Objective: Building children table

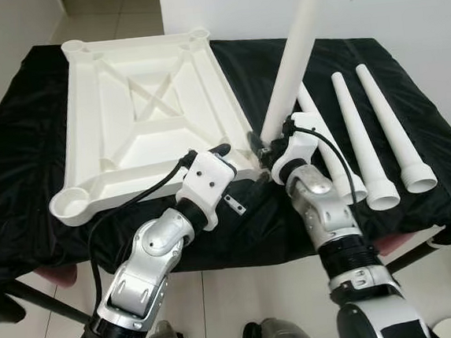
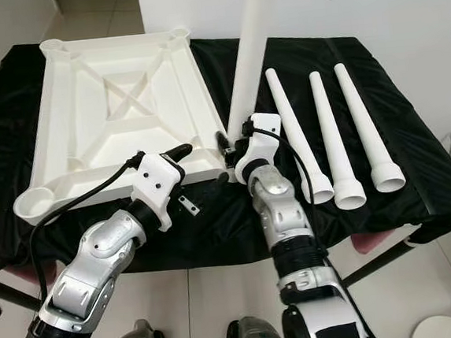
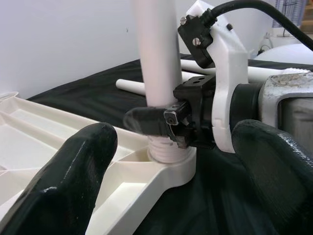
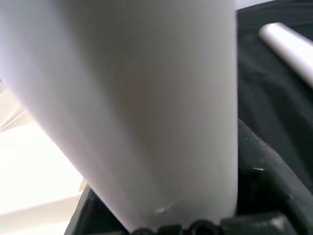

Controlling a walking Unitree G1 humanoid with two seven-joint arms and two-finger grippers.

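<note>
Gripping smooth white tapered leg (image 1: 295,60): right gripper (image 3: 168,120).

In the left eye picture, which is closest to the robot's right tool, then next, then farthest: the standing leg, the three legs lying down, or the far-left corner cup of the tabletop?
1. Standing leg: gripped by the right tool at the tabletop's near-right corner.
2. Three lying legs: on the black cloth, to the tool's right.
3. Far-left corner cup: diagonally across the upside-down tabletop.
</note>
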